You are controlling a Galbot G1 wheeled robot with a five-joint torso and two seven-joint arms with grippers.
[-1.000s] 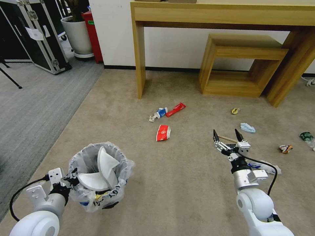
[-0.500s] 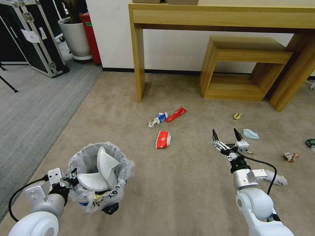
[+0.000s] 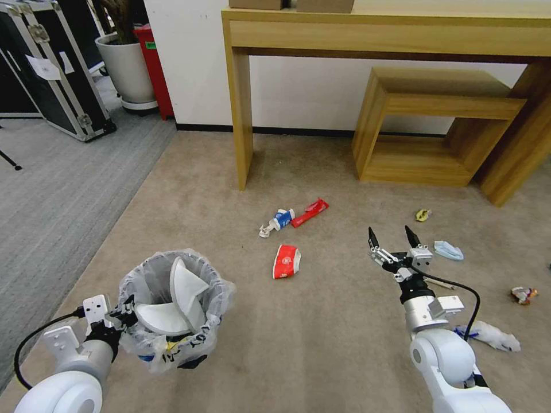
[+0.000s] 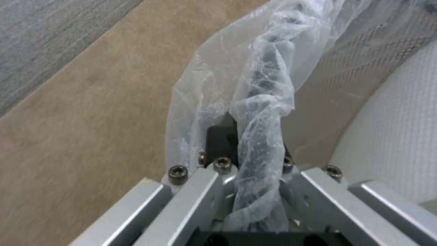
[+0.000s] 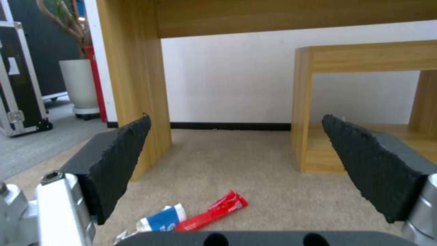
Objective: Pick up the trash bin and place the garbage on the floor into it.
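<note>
The trash bin (image 3: 209, 298), black with a crinkly plastic liner, hangs low at my left with two white slippers (image 3: 181, 295) inside. My left gripper (image 3: 123, 314) is shut on its rim and bag (image 4: 255, 112). My right gripper (image 3: 390, 232) is open and empty above the floor (image 3: 321, 327). Garbage lies ahead: a red-white paper cup (image 3: 286, 261), a red wrapper (image 3: 309, 212), a blue-white crumpled tube (image 3: 278, 219), a yellow scrap (image 3: 423, 215), a light-blue mask (image 3: 447, 250), a wooden stick (image 3: 441, 283), a colourful wrapper (image 3: 523, 295) and a crumpled tissue (image 3: 491, 336). The right wrist view looks between the open fingers (image 5: 121, 164) at the red wrapper (image 5: 214, 213).
A wooden desk (image 3: 241, 103) and a low wooden shelf (image 3: 425, 126) stand against the white wall ahead. A grey carpet strip (image 3: 51, 195) runs along the left, with black flight cases (image 3: 51, 86) and a white plant pot (image 3: 126, 74) behind it.
The whole head view has shifted: the camera has moved closer to the desk, and the litter sits lower. Both arms hold their poses, bin still gripped.
</note>
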